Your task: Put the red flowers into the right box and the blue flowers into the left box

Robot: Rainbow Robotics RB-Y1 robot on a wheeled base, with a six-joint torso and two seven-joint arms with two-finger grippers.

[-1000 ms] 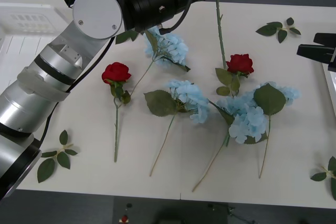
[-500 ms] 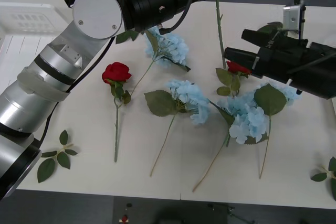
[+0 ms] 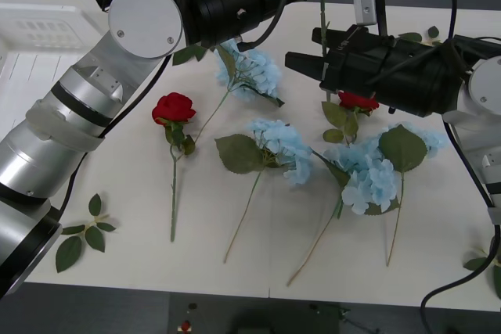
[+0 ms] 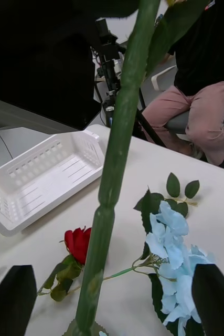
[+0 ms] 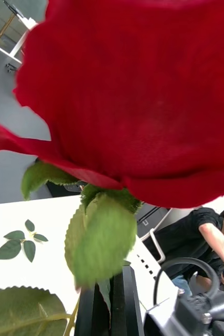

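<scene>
White tabletop [image 3: 141, 193] under me, grey floor beyond; no readable writing. My right fingers [image 4: 112, 302] spread wide around a hanging rose stem [image 4: 117, 157]. My left fingers seem clenched on that rose [image 5: 132, 89]. Blue flowers [image 3: 278, 146] lie mid-table; left box [image 4: 43, 178] beyond.

White table [image 3: 141, 263] w/ loose green leaf sprigs: one at near-left corner [image 3: 82, 232], one at far right [image 3: 415, 43], another at near-right edge [image 3: 487, 260]. Seated person in pink trousers, black top [image 4: 206, 113] beyond table; black stand w/ equipment [image 4: 110, 79] nearby
</scene>
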